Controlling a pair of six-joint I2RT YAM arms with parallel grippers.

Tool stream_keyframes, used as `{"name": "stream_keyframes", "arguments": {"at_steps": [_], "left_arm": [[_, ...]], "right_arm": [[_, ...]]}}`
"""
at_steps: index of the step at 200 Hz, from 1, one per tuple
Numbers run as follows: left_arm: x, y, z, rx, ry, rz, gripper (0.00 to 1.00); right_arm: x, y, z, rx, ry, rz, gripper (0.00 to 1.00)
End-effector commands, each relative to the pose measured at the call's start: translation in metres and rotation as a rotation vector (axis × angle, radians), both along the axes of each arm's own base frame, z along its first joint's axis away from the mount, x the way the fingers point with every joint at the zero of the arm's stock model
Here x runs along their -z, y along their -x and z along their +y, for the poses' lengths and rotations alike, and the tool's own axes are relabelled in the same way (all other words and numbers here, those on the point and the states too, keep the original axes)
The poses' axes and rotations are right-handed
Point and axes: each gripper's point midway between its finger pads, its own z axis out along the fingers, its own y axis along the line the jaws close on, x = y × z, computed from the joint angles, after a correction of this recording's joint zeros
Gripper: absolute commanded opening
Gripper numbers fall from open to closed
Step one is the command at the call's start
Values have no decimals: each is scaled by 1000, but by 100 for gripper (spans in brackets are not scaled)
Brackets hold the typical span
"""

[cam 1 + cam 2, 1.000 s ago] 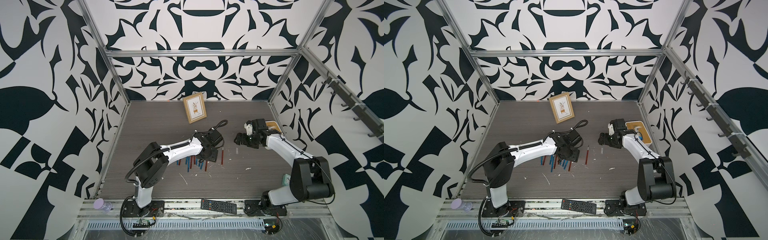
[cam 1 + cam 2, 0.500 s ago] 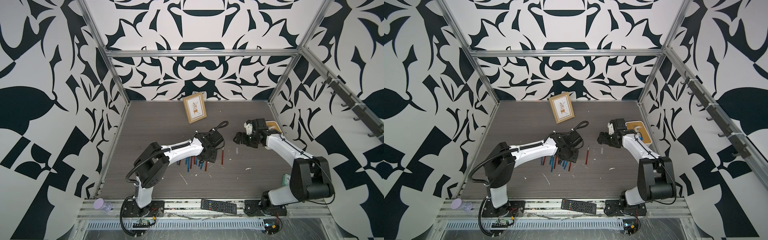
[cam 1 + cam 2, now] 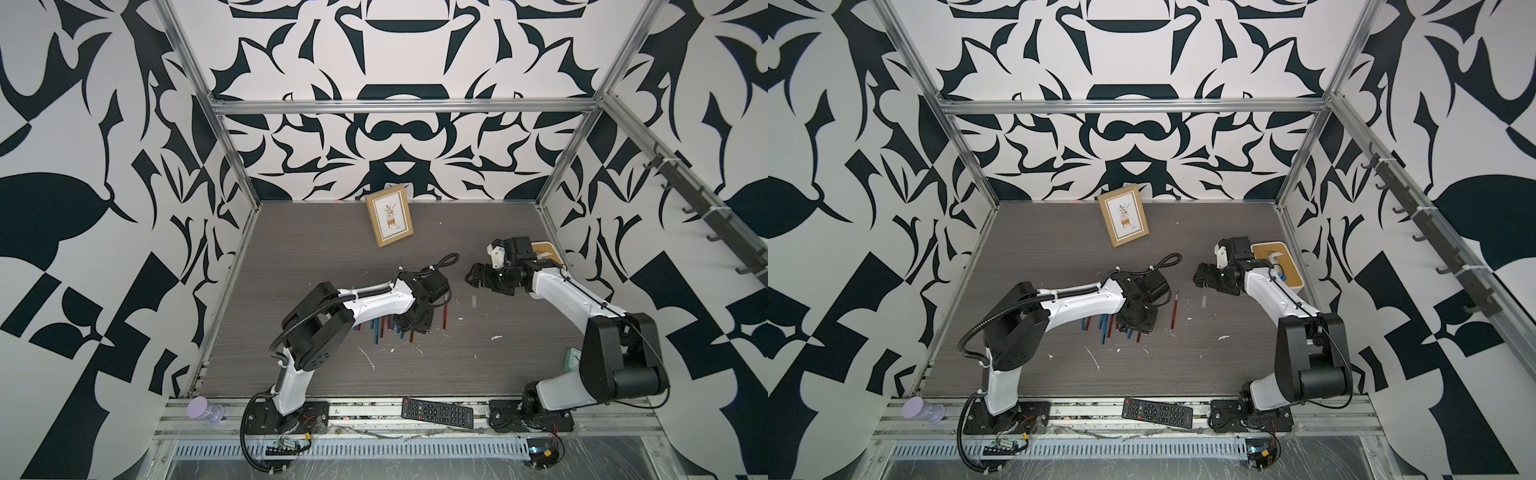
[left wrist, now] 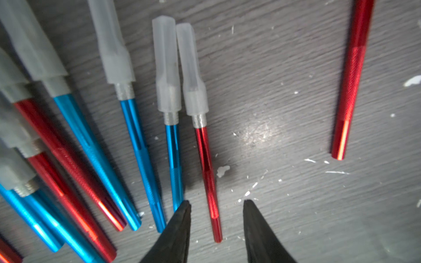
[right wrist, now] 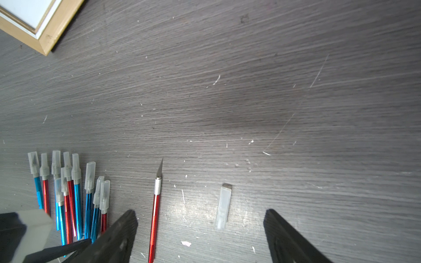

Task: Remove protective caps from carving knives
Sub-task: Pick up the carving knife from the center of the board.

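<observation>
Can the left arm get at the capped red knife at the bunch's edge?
Probably yes: the left tool straddles the red knife at its handle, bare table on one side. The blue knife beside it crowds the other finger and might get nudged.

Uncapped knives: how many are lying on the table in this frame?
1. The red uncapped knife lies alone on the table, between the capped cluster and a loose cap. The left arm covers part of the cluster, so more may be hidden.
</observation>
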Motion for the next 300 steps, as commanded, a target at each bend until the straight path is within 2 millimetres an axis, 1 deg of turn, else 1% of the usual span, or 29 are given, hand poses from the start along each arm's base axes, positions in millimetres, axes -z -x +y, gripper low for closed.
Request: {"name": "stream_keyframes", "arguments": {"at_steps": [1,38,74,165,219,270,300], "left_arm": [[1,2,5,-16,-40,15,40],[7,3,8,-21,-54,21,38],[9,3,6,-20,-51,22,36],[23,1,1,-19,-50,35,30],[21,-2,2,-21,-52,19,25],[20,-3,0,-7,-49,9,18],[14,-6,-3,17,-42,-1,13]], "right_arm": [[-1,-3,4,-2,-16,-11,90],[-1,-3,4,-2,-16,-11,90],[-1,-3,4,-1,-18,-11,90],[-3,-1,2,-1,-7,-21,90],[3,-3,6,-8,-24,-2,90],[-3,-9,7,-7,-34,-11,90],[-4,-9,8,-6,-38,-17,90]]}}
